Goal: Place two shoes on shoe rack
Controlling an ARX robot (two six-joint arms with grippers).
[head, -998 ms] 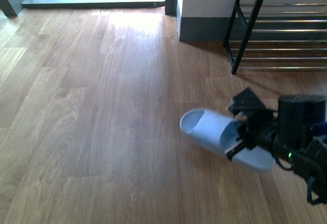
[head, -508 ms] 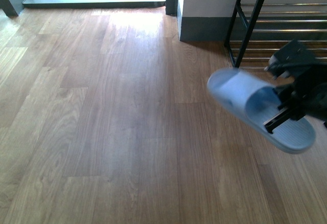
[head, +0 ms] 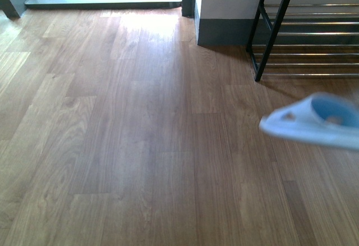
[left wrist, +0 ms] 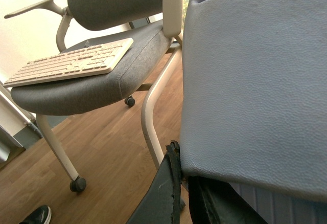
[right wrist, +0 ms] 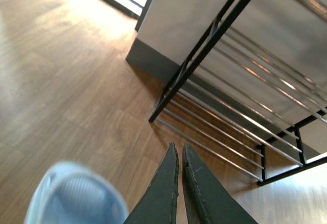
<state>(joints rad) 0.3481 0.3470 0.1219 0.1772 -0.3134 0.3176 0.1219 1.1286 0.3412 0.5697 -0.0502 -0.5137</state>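
Above the floor [head: 140, 133], blurred pale blue slide [head: 314, 125]

A blurred pale blue slide [head: 300, 128] hangs near the shoe rack [head: 273, 32].

The pale blue slide [left wrist: 255, 81] looks like matt rubber with a fine pebbled skin and a ribbed footbed. At two o'clock in the front view, the shoe rack [head: 273, 30] has a matt black metal frame and glossy chrome bars [head: 314, 75]. The wooden floor [head: 112, 117] is smooth, slightly shiny; the chair seat [left wrist: 92, 88] is grey cloth
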